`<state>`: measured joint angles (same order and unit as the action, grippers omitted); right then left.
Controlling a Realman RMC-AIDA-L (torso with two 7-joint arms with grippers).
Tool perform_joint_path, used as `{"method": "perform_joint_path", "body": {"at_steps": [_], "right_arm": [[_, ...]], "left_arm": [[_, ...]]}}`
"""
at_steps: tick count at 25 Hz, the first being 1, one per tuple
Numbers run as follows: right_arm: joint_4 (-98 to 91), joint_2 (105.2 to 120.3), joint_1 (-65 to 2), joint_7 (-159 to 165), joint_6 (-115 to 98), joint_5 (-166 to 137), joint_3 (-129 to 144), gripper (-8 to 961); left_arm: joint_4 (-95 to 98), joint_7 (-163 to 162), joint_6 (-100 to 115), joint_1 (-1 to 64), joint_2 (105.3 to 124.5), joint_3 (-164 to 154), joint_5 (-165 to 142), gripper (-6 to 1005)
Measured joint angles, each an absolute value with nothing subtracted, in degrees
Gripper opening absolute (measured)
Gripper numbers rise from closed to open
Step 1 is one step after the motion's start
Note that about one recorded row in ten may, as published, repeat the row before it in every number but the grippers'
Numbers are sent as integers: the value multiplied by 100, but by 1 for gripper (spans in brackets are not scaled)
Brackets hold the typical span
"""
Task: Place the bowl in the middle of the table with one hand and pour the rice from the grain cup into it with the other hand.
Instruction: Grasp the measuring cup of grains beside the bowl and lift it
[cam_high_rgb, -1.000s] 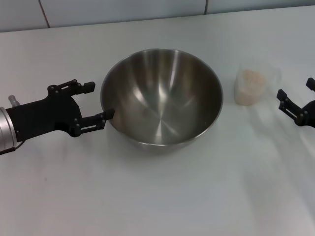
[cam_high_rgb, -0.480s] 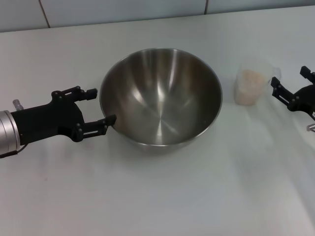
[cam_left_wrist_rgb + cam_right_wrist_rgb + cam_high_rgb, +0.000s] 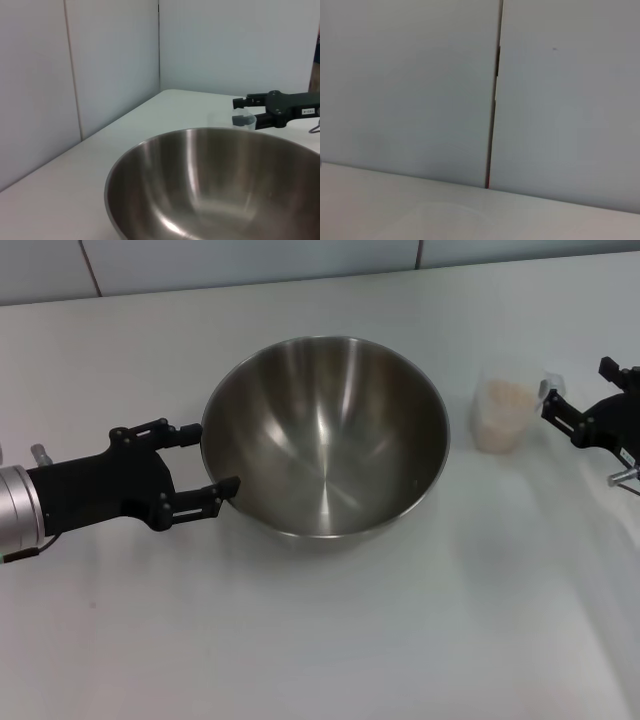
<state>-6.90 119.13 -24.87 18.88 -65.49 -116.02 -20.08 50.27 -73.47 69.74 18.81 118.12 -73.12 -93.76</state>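
The steel bowl (image 3: pixel 325 435) stands upright and empty in the middle of the white table (image 3: pixel 320 640). My left gripper (image 3: pixel 211 457) is open at the bowl's left side, with its near fingertip against the bowl's wall and its far fingertip by the rim. The clear grain cup (image 3: pixel 505 412), holding pale rice (image 3: pixel 503 396), stands to the right of the bowl. My right gripper (image 3: pixel 576 388) is open just right of the cup, by its handle side, and holds nothing. In the left wrist view the bowl (image 3: pixel 215 185) fills the foreground, with the right gripper (image 3: pixel 250 111) beyond it.
A tiled wall (image 3: pixel 250 260) runs along the table's far edge. The right wrist view shows only the wall panels (image 3: pixel 420 90) and a strip of the table (image 3: pixel 545 220).
My right gripper has moved left and farther back, up to the cup's right side. My left gripper has shifted slightly right along the bowl's left side. The bowl and cup stay put.
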Motion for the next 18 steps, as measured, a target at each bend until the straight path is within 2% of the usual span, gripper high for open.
{"method": "perform_joint_path", "body": {"at_steps": [10, 16, 18], "right_arm": [[-529, 11909, -2530, 1756, -6374, -11601, -2043, 723], [-529, 11909, -2522, 1756, -6371, -11601, -2010, 535], [-529, 11909, -2513, 1756, -6371, -11601, -2011, 433]], "left_arm": [[5065, -7348, 7007, 1881, 11812, -7286, -9380, 795], [5129, -7355, 7057, 1893, 11812, -7286, -9381, 796], [5133, -7355, 7064, 1893, 11812, -7286, -9381, 796]]}}
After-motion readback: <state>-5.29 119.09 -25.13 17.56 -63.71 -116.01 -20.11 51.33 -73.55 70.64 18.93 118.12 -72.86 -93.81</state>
